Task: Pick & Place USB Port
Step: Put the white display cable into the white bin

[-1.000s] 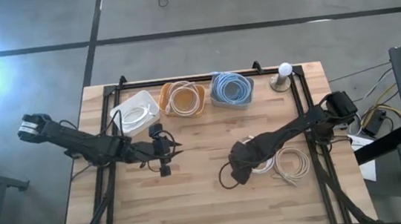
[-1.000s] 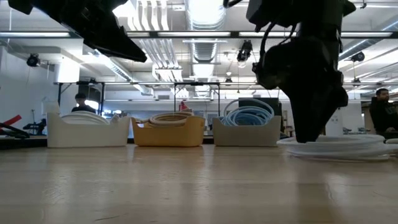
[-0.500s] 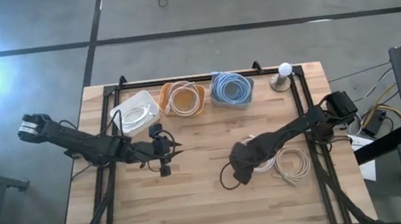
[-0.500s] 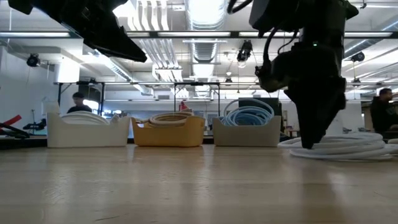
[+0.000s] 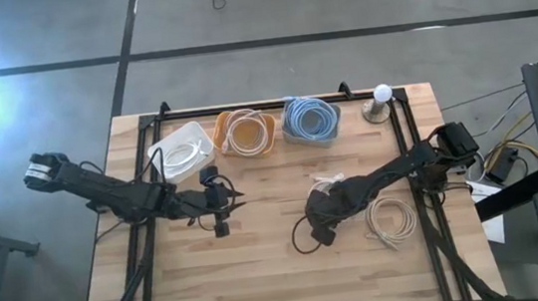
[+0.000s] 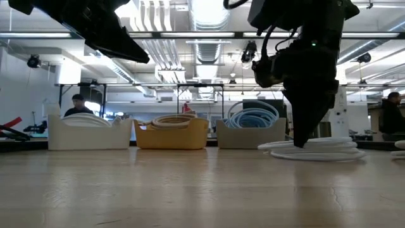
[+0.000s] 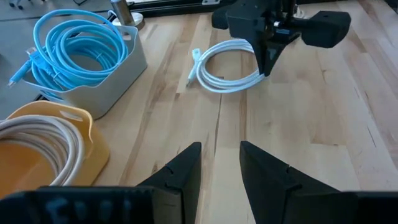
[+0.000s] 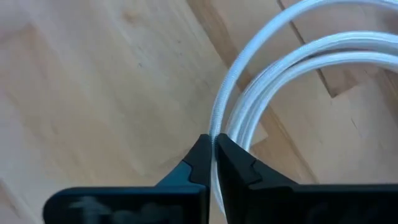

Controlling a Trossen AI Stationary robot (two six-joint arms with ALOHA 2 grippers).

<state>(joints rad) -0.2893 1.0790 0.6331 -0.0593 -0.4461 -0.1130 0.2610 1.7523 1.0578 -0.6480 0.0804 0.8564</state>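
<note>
A coiled white USB cable [image 7: 227, 68] lies flat on the wooden table, right of centre, also seen in the low view [image 6: 313, 149]. My right gripper [image 8: 214, 146] stands over the coil's near side, fingers down and shut on it [image 7: 267, 65]. My left gripper [image 7: 221, 165] hovers open above the table left of centre [image 5: 229, 200], holding nothing. At the back stand a white bin [image 5: 181, 150], an orange bin [image 5: 247, 131] and a grey bin holding blue cable [image 5: 310, 119]. My right gripper pinches a strand of the white coil [image 8: 219, 118] between its two fingertips. The fingers come from above, pointing down, and lie across the strand. The rest of the coil lies flat on the table beyond the fingers.
A second, beige coil [image 5: 391, 218] lies on the table right of my right gripper. A small lamp with a round bulb [image 5: 378, 104] stands at the far right corner. Bare wood stretches across the near half of the table [image 5: 263, 281].
My right gripper has shut on the white coil and moved only a little. The coil has slid along the table with it, away from the beige coil.
</note>
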